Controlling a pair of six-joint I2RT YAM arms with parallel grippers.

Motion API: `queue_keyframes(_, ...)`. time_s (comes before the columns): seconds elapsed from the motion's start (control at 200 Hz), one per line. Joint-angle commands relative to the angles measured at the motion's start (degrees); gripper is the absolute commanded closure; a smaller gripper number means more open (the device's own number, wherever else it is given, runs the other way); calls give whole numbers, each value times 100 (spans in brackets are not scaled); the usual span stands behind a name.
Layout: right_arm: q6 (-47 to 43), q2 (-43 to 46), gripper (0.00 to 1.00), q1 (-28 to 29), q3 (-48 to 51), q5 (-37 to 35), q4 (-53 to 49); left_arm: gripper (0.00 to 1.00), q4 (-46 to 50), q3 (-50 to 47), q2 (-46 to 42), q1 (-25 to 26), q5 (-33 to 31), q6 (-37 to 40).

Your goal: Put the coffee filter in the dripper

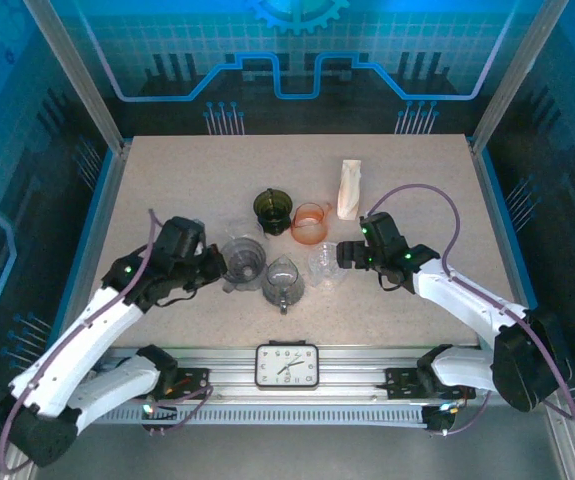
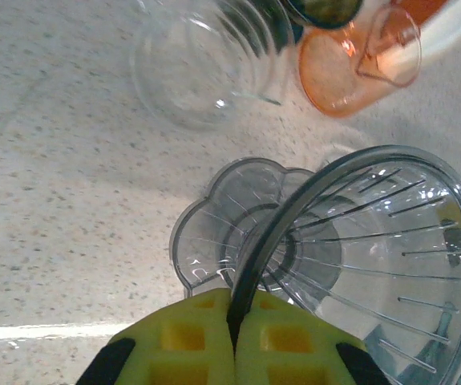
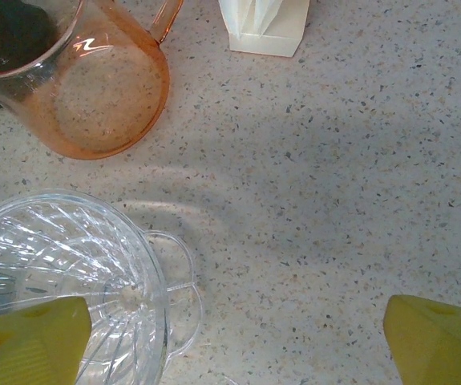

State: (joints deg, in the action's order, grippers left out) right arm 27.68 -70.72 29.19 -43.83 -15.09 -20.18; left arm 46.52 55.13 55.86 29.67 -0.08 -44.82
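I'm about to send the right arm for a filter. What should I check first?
1. Left gripper shut on the smoky dripper by its rim: ok.
2. Smoky dripper empty, ready for a filter: ok.
3. Right gripper open, nothing between its fingers: ok.
4. Filter stack on the table beyond the right gripper, untouched: ok.
5. Room to pass the orange cup beside the route to the stack: ok.
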Motion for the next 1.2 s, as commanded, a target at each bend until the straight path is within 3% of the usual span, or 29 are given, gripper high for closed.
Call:
queue_keyframes(0.0, 106, 137, 5, -52, 50, -112, -169, 100, -377, 533, 434, 269, 424, 235)
queue_keyframes(0.405, 97, 256, 5, -124, 172, -111, -239, 100, -387, 1364, 1789, 558, 538, 601)
queue_keyframes(1.196, 87, 298, 5, -212, 195, -10, -240, 100, -391, 911, 2061, 576, 100, 821)
